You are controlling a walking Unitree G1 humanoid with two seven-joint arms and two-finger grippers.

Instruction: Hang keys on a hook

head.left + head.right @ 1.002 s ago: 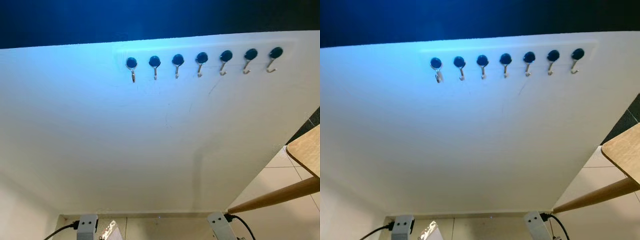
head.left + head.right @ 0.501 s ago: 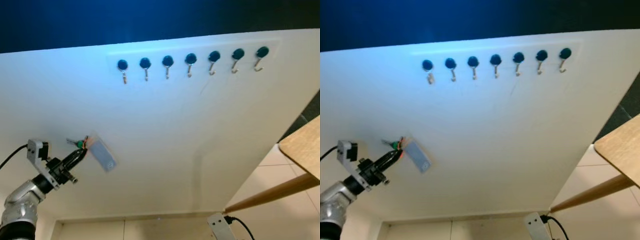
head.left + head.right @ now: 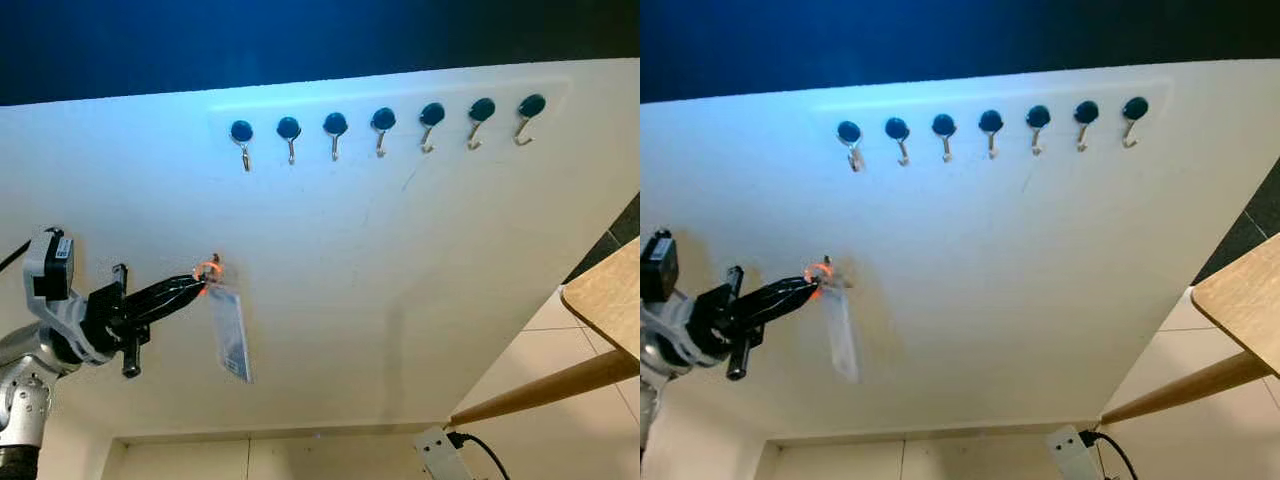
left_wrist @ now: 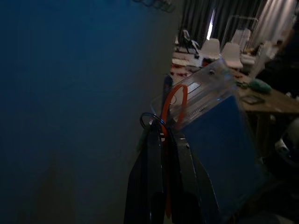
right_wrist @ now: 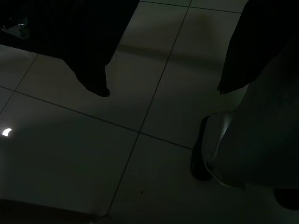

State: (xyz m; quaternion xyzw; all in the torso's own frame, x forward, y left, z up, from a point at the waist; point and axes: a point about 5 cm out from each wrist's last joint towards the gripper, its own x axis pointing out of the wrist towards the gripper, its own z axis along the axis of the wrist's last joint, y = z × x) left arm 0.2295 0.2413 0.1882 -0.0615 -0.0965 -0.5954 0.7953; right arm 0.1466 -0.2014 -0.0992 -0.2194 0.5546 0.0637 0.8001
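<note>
1. The keys (image 3: pixel 210 272) hung on an orange loop pinched between the tips of the left gripper (image 3: pixel 198 284), low on the left of the white board (image 3: pixel 330 300) and well below the hooks; a clear plastic tag (image 3: pixel 230 335) with a blue card inside dangled straight down from the loop, close against the board.
2. The left gripper's two long black fingers (image 4: pixel 156 186) lay pressed together on the loop, seen plainly in the left wrist view; the silver arm came up from the lower left corner, its cable trailing off the edge.
3. Seven hooks (image 3: pixel 382 130) ran in a level row near the board's top edge, each a round dark knob with a small bright metal crook beneath; all were bare, the leftmost hook (image 3: pixel 242 140) nearest above the keys; smooth, matt white board lay open between keys and row.
4. At the right, the board's slanting edge gave way to pale floor tiles (image 3: pixel 560 440), a light wooden tabletop corner (image 3: pixel 608 300) and its round, tapered wooden leg (image 3: pixel 545 394).
5. The right gripper (image 5: pixel 161 91) hung over dim tiled floor, its fingers spread apart with nothing between them.
</note>
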